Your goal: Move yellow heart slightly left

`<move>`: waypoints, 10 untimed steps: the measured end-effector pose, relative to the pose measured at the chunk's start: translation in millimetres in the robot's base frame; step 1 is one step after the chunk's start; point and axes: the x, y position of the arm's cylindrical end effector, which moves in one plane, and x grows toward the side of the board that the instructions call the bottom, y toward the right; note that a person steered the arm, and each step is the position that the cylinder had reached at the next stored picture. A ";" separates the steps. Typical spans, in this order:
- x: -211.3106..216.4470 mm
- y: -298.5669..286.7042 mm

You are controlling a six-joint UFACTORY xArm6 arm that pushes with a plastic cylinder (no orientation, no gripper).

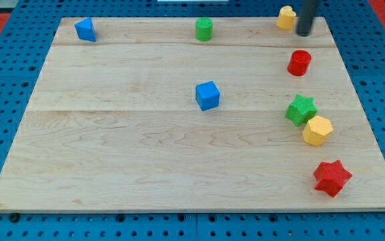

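Status: push barely begun or about to begin; my tip [304,33], a bare rod in place of a pincer and so gripping nothing, stands just at the view's right of the yellow heart [286,17], touching or nearly, at the counter's [125,154] top edge. Surface: pale wooden counter on blue pegboard [5,100]; below the tip lies a red cylinder [299,63], the other blocks well apart from it.
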 end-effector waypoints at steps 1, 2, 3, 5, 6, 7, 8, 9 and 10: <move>-47.8 81.1; -52.0 82.0; -51.7 56.7; -50.9 -70.9; -37.5 -81.5; 24.1 -103.6; 86.8 -147.3; 39.6 -189.9; -37.5 -171.0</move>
